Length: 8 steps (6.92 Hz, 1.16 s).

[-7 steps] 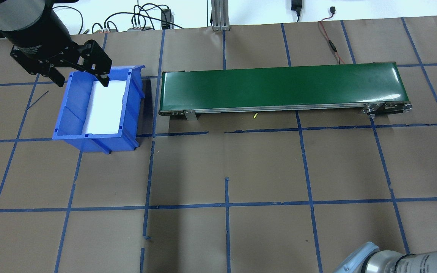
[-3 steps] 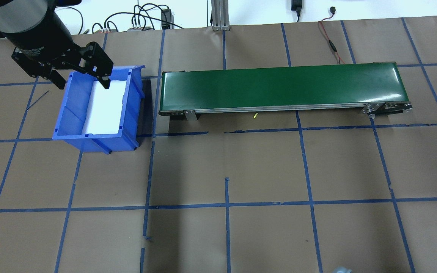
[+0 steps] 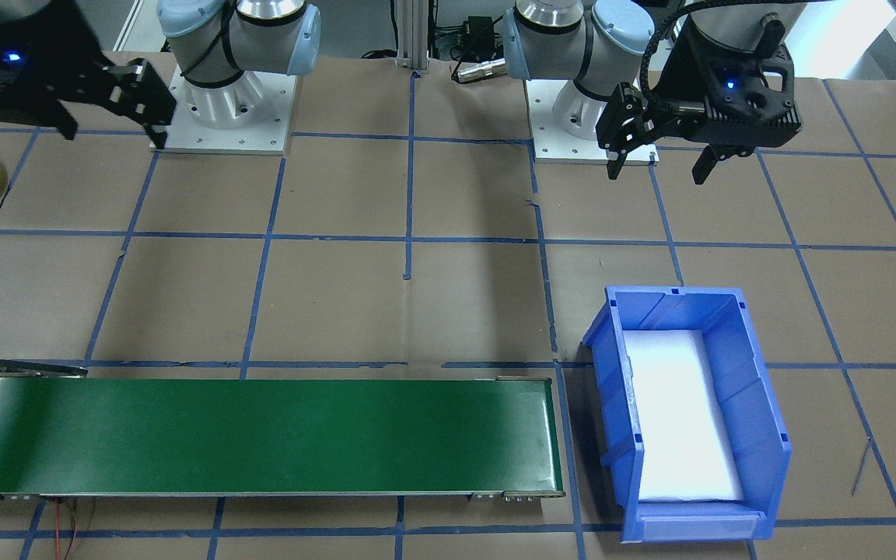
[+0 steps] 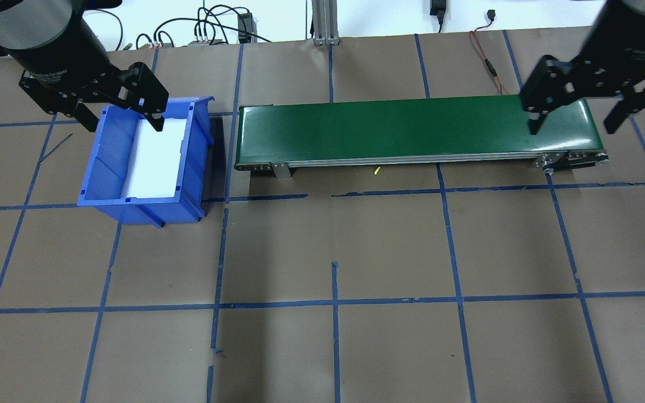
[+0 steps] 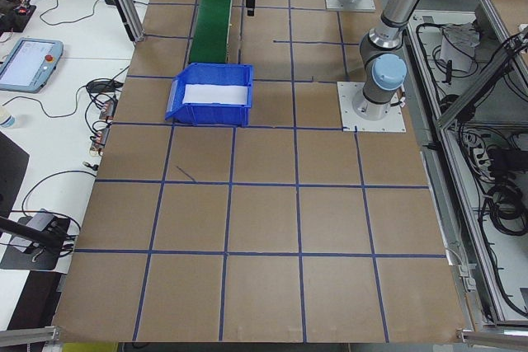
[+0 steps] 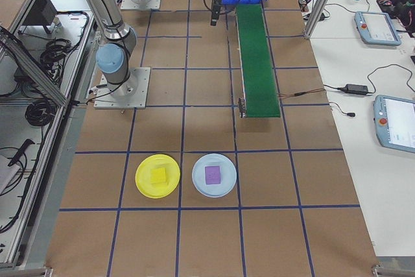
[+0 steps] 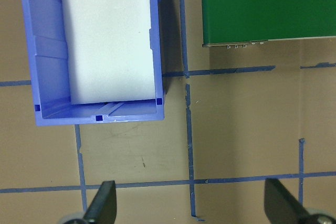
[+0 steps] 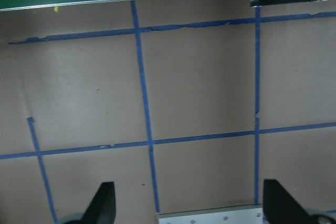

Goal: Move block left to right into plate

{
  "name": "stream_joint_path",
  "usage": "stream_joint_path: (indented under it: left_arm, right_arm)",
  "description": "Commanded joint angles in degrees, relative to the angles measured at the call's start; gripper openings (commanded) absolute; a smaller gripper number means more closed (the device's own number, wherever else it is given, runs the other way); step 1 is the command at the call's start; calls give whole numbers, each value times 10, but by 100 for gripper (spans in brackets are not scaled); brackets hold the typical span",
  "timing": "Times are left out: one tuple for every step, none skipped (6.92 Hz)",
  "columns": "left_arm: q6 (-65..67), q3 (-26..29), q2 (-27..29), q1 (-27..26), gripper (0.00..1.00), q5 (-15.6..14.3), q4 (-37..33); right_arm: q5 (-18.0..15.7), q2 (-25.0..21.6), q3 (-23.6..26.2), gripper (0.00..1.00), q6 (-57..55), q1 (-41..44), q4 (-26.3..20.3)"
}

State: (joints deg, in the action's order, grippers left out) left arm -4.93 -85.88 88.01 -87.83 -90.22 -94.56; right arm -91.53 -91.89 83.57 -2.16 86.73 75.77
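Two grippers, left gripper and right gripper; fingers spread, empty.

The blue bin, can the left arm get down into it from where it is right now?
Probably yes. The left gripper hangs open near the blue bin, whose top is open, with only a white liner inside and nothing between.

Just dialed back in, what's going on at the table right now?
Nothing is being held. The left pincer is open above the table just off the blue bin, which holds only a white liner. The right pincer is open above the table beside the green conveyor, whose belt is bare. Off to the robot's right, a yellow block lies in the yellow plate, and a purple block lies in a pale blue plate.
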Motion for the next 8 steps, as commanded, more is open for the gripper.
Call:
stream_joint_path:
  left_arm:
    - [0, 1, 0, -1, 100, 0, -2]
    - [0, 0, 0, -1, 100, 0, -1]
    - [0, 0, 0, -1, 100, 0, -1]
    - [0, 0, 0, -1, 100, 0, 0]
    - [0, 0, 0, -1, 100, 0, 0]
    - [0, -1, 0, -1, 100, 0, 0]
    - [0, -1, 0, -1, 100, 0, 1]
    - [0, -1, 0, -1, 100, 0, 0]
  right_arm:
    - [19, 13, -13, 100, -40, 37, 30]
    - [16, 9, -2, 100, 0, 38, 103]
    - [21, 7, 12, 100, 0, 40, 154]
    - [25, 4, 25, 100, -2, 40, 156]
    - [23, 4, 26, 100, -4, 40, 155]
    - [18, 4, 23, 100, -6, 43, 155]
    - [17, 4, 21, 100, -7, 43, 156]
    - [17, 4, 22, 100, -7, 43, 156]
